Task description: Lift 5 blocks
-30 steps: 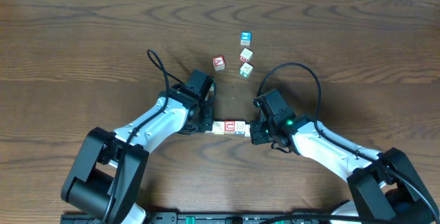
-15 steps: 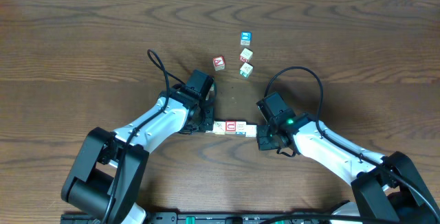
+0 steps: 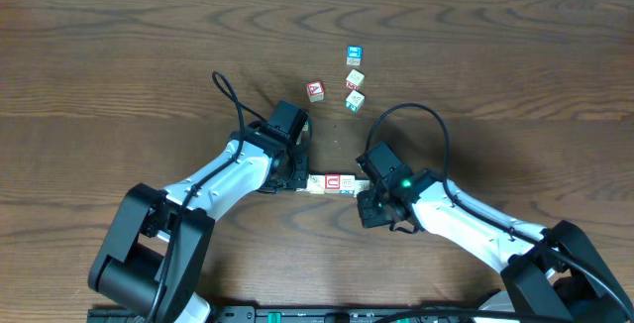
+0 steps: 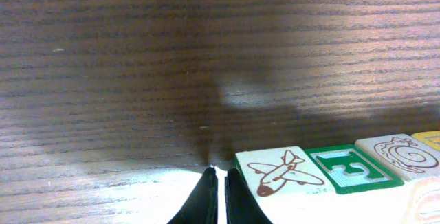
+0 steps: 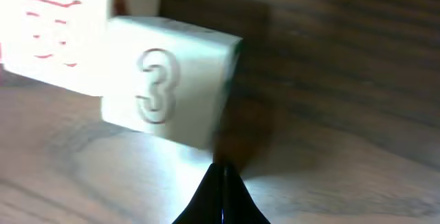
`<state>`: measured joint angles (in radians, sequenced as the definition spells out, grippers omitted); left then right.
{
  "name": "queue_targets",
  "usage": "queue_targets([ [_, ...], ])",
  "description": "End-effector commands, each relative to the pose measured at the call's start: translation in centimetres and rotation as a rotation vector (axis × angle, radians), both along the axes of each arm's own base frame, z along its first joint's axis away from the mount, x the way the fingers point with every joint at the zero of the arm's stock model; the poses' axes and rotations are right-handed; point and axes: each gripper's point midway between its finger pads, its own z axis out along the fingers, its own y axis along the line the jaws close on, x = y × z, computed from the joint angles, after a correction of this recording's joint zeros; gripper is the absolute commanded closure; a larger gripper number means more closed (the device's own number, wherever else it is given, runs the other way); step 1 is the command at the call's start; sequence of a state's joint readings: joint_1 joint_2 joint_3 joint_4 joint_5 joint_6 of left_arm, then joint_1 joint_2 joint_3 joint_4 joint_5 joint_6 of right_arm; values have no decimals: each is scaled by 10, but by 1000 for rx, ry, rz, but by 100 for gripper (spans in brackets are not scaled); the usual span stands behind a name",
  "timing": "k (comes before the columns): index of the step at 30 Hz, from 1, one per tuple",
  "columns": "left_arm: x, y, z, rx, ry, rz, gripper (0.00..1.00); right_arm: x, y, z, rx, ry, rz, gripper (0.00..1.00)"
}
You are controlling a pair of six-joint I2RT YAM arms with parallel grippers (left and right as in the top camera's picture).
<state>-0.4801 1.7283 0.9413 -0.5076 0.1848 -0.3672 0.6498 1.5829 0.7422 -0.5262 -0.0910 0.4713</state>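
We see our row of alphabet blocks (image 3: pixel 332 182) lying on the table (image 3: pixel 119 65), unlifted. The left gripper (image 3: pixel 300 180) and right gripper (image 3: pixel 364 197) sit at its ends, jaws pinched shut (holding nothing). The whole lift is left to do.

one wooden table (image 3: pixel 119 65); two arms, the left arm (image 3: pixel 223 171) and the right arm (image 3: pixel 466 220); two grippers, the left gripper (image 4: pixel 221 189) and the right gripper (image 5: pixel 221 195); one row of blocks (image 3: pixel 337 182) between them; four tops can be made out from overhead, but the row's ends are partly hidden, so the full number cannot be told; the left wrist view shows four faces of that row, the right wrist view two clear ones; four loose cubes well apart from the row: one red "a" cube (image 3: pixel 315 90), one blue-topped cube (image 3: pixel 353 55), one cream cube (image 3: pixel 355 78), one green-edged cube (image 3: pixel 354 99)
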Motion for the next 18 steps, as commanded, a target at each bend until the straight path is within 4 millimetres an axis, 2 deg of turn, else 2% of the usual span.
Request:
queue_targets([
  [1,2,-3,1,-8,-2,4,93,-14,1,-12,4,56,-2,99],
  [10,2,-3,1,-8,-2,4,93,0,12,-8,52,-5,-1,99],
  [18,2,-3,1,-8,-2,4,93,3,13,-8,52,-18,-2,99],
])
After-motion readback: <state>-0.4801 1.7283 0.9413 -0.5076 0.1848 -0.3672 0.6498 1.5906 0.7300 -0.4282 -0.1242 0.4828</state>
